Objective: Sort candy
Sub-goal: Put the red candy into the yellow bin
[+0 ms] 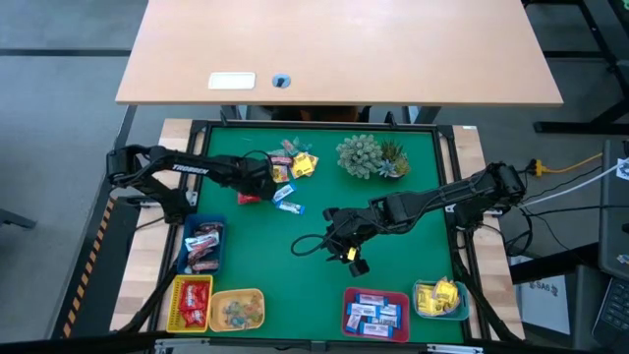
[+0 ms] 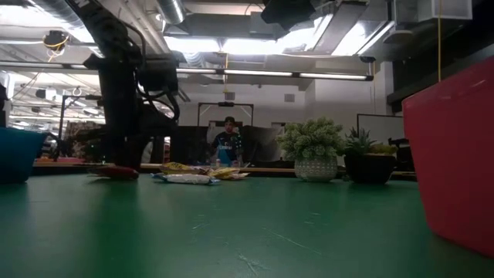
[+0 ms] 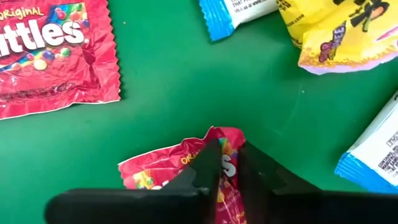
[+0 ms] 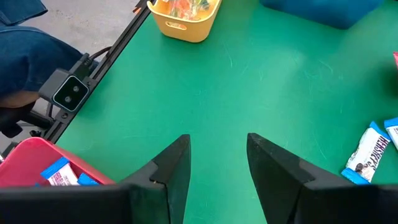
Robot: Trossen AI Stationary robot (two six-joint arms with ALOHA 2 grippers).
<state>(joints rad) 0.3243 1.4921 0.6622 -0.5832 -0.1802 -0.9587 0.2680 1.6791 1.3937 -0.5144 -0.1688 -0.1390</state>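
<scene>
From above, five trays line the near edge of the green mat [image 1: 393, 197]. A blue tray [image 1: 203, 245] holds dark red sweets, a yellow tray [image 1: 191, 302] holds red packs, and an orange tray [image 1: 237, 309] holds clear-wrapped ones. A red tray [image 1: 375, 313] is filled with blue-and-white bars, and a teal tray [image 1: 440, 299] holds yellow sweets. The unsorted candy [image 1: 292, 165] lies in a loose heap at the far side, beside a spiky plant [image 1: 371, 156]. The left gripper [image 1: 257, 189] reaches in over the heap's near edge, down at a red pack [image 1: 248, 198]. The right gripper [image 1: 346, 246] hangs over bare mat mid-table, a yellow scrap showing at its tip (whether it is held I cannot tell).

At table height, the left arm [image 2: 123, 100] stands as a dark column at the left, with the red pack [image 2: 117, 172] flat at its foot and other sweets beside it. The plant [image 2: 315, 150] sits in a white pot; a red tray wall [image 2: 455, 162] fills the right edge. A person [image 2: 227, 143] stands far off in the room.

The left wrist view shows the fingers [image 3: 208, 168] drawn narrow, pinching the crumpled red pack [image 3: 161, 171]. Another red pack [image 3: 53, 53], blue-and-white bars and a yellow wrapper lie around it.

The right wrist view shows its fingers [image 4: 174, 168] parted with only mat between them, the orange tray [image 4: 186, 18] ahead and a blue-and-white bar [image 4: 367, 152] to one side.
</scene>
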